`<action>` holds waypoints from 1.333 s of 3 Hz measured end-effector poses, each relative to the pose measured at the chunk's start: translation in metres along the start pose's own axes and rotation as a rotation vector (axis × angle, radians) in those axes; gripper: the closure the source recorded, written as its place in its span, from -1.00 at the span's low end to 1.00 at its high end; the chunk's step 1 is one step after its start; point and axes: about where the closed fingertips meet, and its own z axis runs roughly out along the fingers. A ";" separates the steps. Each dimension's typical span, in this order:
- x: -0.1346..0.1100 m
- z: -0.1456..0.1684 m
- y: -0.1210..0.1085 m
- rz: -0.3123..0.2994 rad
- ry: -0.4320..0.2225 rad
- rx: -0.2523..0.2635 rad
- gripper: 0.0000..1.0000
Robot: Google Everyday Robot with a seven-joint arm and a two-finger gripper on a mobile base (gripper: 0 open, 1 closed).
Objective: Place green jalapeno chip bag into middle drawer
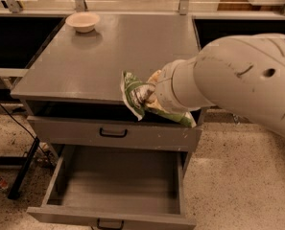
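Claw (pixel 148 95) squeezes the chip bag (pixel 131 87) tight so it won't drop. Bag hangs off the surface (pixel 108 51) front edge, right side, b/c the open drawer (pixel 118 176) waits right below.

Crinkled, glossy foil on the green jalapeno chip bag (pixel 132 92), pinched in the jaws of the gripper (pixel 146 96) at the front edge of the counter (pixel 132 47), toward its right corner. Smooth matt grey counter top with a faint sheen. Smooth off-white plastic shell on the arm (pixel 238 80), scuffed with dark marks. Matt beige bowl (pixel 83 21) at the back left corner. Plain matt grey inside the middle drawer (pixel 118 183), with a black handle (pixel 108 223). White scuff specks on the grey drawer front (pixel 75 128) above. Speckled, stone-look floor (pixel 238 176).
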 end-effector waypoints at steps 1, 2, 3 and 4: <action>0.001 0.001 0.000 0.005 0.002 -0.001 1.00; -0.008 -0.006 0.008 -0.001 -0.033 0.009 1.00; -0.027 -0.015 0.049 -0.004 -0.065 0.001 1.00; -0.018 -0.001 0.109 0.012 -0.033 -0.069 1.00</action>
